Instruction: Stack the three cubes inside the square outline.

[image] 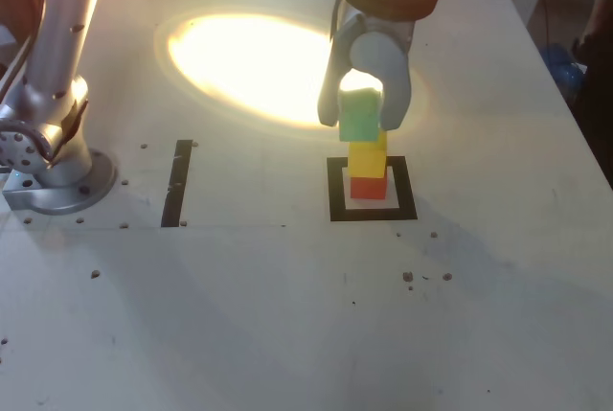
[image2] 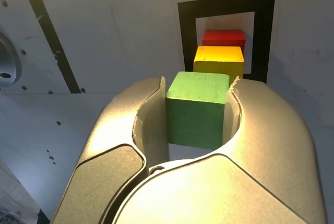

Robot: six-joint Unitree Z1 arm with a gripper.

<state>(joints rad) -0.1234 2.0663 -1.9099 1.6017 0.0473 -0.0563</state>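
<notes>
While your jaws (image2: 199, 80) grip the solid green cube (image2: 198, 110), there's your solid yellow cube (image: 368, 158) atop the solid red one (image: 369, 188), both inside the black-taped square outline (image: 337, 191)!

1. In the exterior view, a glaring white pool of light (image: 247, 64) burns out the tabletop (image: 239, 315) behind and left of the square outline (image: 338, 191).
2. A soft shadow falls right of that outline, toward the camera.
3. The exterior view looks slightly soft.
4. In the wrist view, my gripper (image2: 198, 84) gleams warm and pale — the tabletop looks duller, blue-grey.
</notes>
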